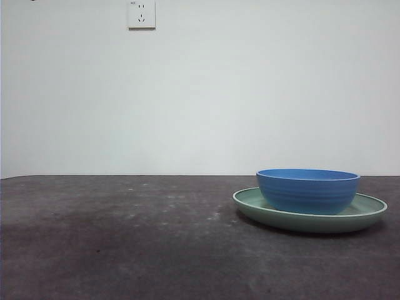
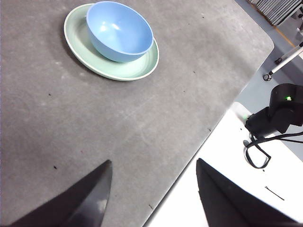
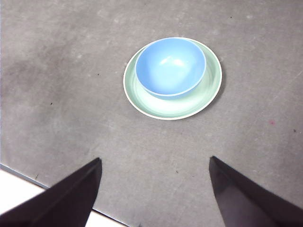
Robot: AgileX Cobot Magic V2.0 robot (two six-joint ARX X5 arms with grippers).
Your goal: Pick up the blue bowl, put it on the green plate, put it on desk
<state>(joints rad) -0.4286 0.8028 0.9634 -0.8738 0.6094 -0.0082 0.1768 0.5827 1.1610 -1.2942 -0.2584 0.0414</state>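
Bowl (image 1: 308, 190) is sitting in plate (image 1: 369, 211) on the worktop (image 1: 125, 237).
Both claws (image 2: 152, 189) (image 3: 156, 189) are hovering spread, empty; you're likely facing a rigid, slick bowl, so pinch its rim.

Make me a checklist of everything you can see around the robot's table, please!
Surface: the desk is dark grey and scuffed.
Job's things: the blue bowl sits upright on the green plate, which lies flat on the desk.
Clutter: nothing seen.
Grippers: the left pincer and the right pincer are both open, empty and away from the bowl.
Cables: a black cable loops beside a black device off the desk's edge.
Surroundings: white wall with a wall socket.
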